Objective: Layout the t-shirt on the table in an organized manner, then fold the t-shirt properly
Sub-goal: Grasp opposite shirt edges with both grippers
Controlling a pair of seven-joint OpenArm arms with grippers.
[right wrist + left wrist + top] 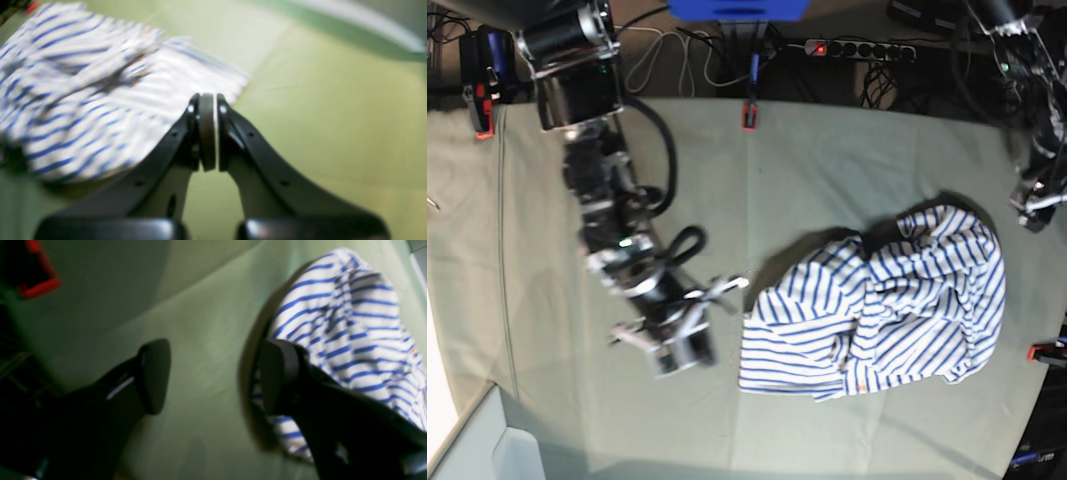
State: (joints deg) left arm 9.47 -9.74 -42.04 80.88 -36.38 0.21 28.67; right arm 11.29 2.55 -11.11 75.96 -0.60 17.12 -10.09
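The right claw (pixel 207 133) has its two black fingers pressed together with nothing between them; in its own wrist view the tips meet in front of the t-shirt (pixel 100 100), just inside its near edge. From the base view this claw (pixel 677 340) hangs over the table (pixel 827 170) just beside the shirt's left edge, apart from it, at the end of a black arm (pixel 602 200) that reaches down from the upper left. The left claw (pixel 213 376) is spread wide, its two dark pads well apart with pale green cloth showing between them; one pad (pixel 277 373) sits against or just over the rim of the striped shirt (pixel 350 333), though the blur makes contact impossible to judge. In the base view that claw (pixel 1037 205) is at the far right edge, near the shirt's upper right corner. The t-shirt (pixel 887 305) lies crumpled and bunched in the right half of the table, white with thin blue stripes, folds heaped over one another. Small red clips (pixel 749 115) grip the table's edges.
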